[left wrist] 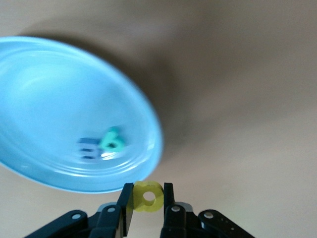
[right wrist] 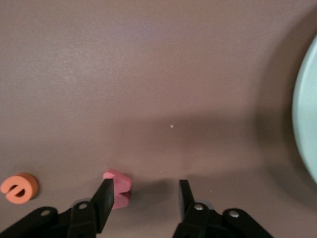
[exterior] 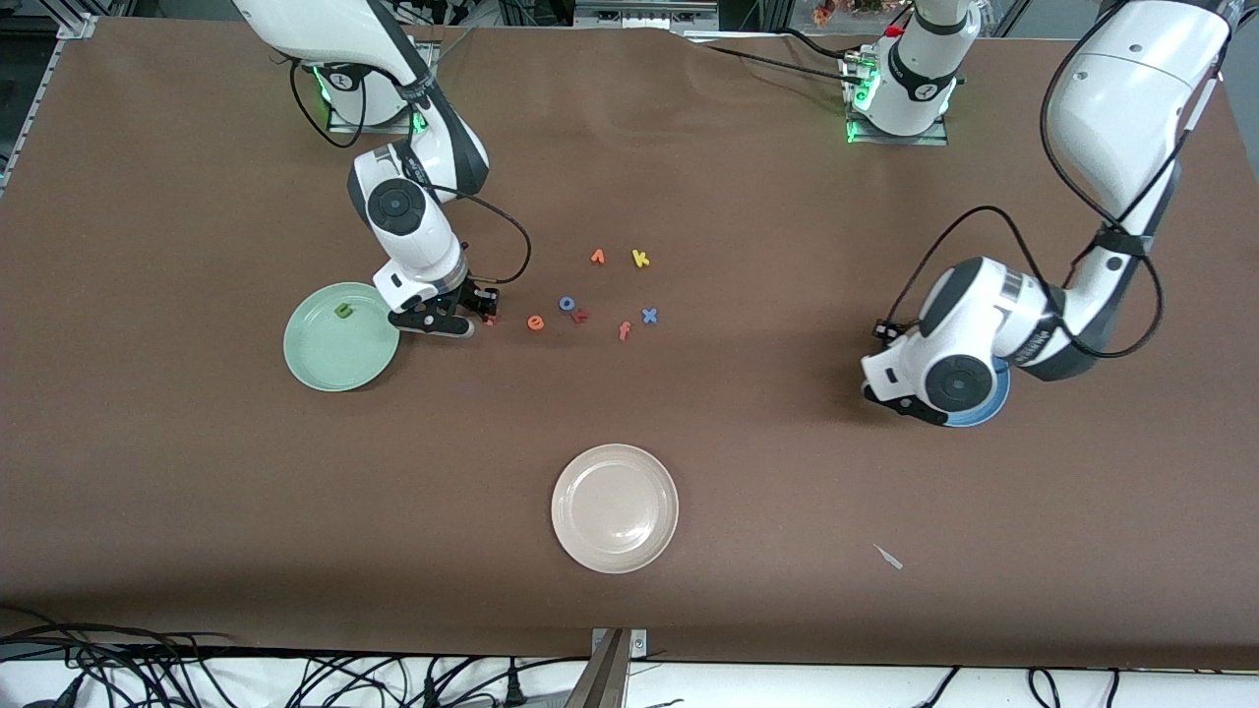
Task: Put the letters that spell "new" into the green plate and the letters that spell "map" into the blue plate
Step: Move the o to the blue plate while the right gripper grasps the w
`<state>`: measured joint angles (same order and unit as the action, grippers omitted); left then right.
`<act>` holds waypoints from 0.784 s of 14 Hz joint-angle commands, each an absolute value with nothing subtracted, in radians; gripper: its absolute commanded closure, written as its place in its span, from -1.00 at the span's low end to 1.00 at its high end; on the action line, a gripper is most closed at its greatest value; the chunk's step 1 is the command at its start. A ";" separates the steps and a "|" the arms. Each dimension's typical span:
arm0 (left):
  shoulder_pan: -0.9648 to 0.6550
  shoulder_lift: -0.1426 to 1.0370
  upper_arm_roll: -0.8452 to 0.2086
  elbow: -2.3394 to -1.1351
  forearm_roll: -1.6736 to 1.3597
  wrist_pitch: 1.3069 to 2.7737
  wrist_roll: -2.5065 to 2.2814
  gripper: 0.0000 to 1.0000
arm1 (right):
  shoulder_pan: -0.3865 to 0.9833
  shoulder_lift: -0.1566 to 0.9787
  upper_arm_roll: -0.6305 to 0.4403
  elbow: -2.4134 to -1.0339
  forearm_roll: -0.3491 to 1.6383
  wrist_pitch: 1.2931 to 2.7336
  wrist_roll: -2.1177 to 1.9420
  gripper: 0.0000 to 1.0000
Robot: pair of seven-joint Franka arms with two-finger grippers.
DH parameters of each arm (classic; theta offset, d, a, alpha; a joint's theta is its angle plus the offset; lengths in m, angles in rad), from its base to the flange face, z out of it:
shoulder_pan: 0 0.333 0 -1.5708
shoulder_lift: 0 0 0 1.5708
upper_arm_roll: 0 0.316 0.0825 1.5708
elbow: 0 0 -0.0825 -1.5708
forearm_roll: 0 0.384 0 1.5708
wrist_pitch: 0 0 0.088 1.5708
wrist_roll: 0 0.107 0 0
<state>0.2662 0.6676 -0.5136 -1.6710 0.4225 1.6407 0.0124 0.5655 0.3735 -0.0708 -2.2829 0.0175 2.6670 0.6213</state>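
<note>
Cream-white plate (exterior: 615, 507) nearest the front camera, alone, well apart from both grippers and from the letters.

Next up the table, left gripper (left wrist: 148, 198) at the left arm's end, over the edge of the blue plate (left wrist: 44, 99). Fingers (left wrist: 126, 206) clamped on the yellow a (left wrist: 147, 197), held between the pads just outside the plate's rim. Inside the plate, not far from the fingertips, the teal p (left wrist: 112, 140) with the blue m (left wrist: 90, 148) touching or just beside it. In the front view most of the blue plate (exterior: 989, 403) hidden under the wrist.

Toward the right arm's end, green plate (exterior: 339, 336) with the green n (exterior: 343, 311) lying in it. Right gripper (right wrist: 143, 196) low over the bare table just beside this plate, on the side facing the loose letters. Fingers (right wrist: 105, 196) apart, nothing clamped. Pinkish-red w (right wrist: 118, 184) flat on the table against the inner face of one fingertip, off centre in the gap; the other fingertip clear of it. Orange e (right wrist: 20, 188) on the table outside the same finger, a little apart from the w. Same e (exterior: 535, 322) in the front view beside the gripper, toward the middle of the table.

Past the e, away from the right gripper, a loose cluster: a blue ring-shaped letter (exterior: 568, 303) touching a dark red letter (exterior: 581, 316), then the orange f (exterior: 624, 330) and the blue x (exterior: 649, 316). Farthest from the front camera, an orange letter (exterior: 597, 257) and the yellow k (exterior: 640, 259) side by side.
</note>
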 commanded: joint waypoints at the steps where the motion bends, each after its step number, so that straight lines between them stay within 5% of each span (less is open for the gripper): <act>1: 0.258 0.681 -0.447 -1.626 0.413 1.605 0.204 0.95 | 0.572 0.380 -0.067 -2.258 0.025 2.668 0.650 -0.22; 2: 0.258 0.686 -0.439 -1.626 0.413 1.605 0.216 0.69 | 0.581 0.383 -0.066 -2.260 0.025 2.672 0.655 -0.22; 3: 0.258 0.693 -0.439 -1.626 0.413 1.608 0.216 -0.40 | 0.590 0.393 -0.066 -2.258 0.025 2.675 0.678 -0.22; 4: 0.262 0.692 -0.437 -1.623 0.394 1.611 0.215 -0.99 | 0.598 0.399 -0.066 -2.257 0.025 2.678 0.686 -0.21; 11: 0.282 0.673 -0.439 -1.445 0.379 1.454 0.183 -1.00 | 0.601 0.428 -0.066 -2.256 0.025 2.720 0.687 -0.18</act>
